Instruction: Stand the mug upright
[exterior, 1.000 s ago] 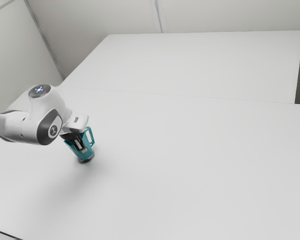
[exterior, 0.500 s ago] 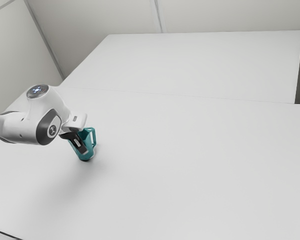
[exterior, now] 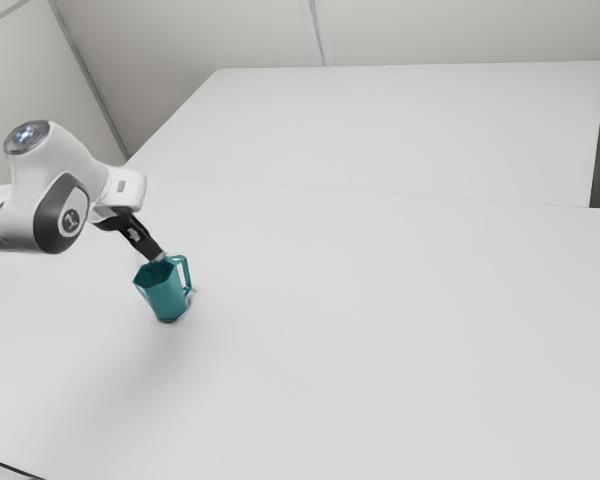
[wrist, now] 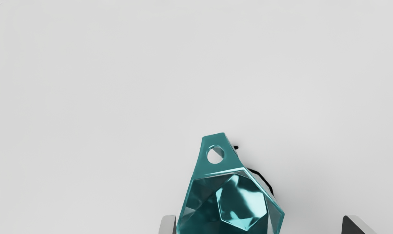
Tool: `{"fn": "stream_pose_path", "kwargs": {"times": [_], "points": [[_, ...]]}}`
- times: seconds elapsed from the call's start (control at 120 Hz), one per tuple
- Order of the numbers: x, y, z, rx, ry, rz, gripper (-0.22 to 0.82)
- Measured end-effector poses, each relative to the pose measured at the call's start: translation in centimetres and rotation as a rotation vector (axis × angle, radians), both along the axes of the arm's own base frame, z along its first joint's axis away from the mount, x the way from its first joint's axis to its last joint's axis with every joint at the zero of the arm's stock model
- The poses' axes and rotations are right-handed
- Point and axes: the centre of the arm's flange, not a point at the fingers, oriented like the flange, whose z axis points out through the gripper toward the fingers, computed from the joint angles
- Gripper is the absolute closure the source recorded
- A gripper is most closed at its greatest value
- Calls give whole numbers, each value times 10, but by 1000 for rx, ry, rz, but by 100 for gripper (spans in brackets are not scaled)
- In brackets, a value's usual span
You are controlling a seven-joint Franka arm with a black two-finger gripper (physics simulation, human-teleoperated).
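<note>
Mug (exterior: 163, 293) is seen on the table (exterior: 380, 310), toward the exterior view's left, base down and mouth up; whether a slight lean remains cannot be told. Handle (exterior: 186, 273) is pointed toward the exterior view's right. Gripper (exterior: 159, 257) is held at a slant by the arm (exterior: 55, 195), fingertips near the mug's rim; contact cannot be judged. In the wrist view, the 2 fingers (wrist: 168, 225) are spread wide, 1 close beside the mug, 1 well apart from it; nothing is pinched. The mug's inside and 1 round hole in the handle are seen.
</note>
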Motion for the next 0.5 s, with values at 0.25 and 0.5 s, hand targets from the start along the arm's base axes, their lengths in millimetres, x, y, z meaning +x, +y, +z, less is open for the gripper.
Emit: {"fn": "stream_pose_path", "kwargs": {"times": [0.25, 0.5], "points": [[92, -15, 131, -44, 59, 98, 2], [128, -44, 153, -102, 306, 215, 1]]}}
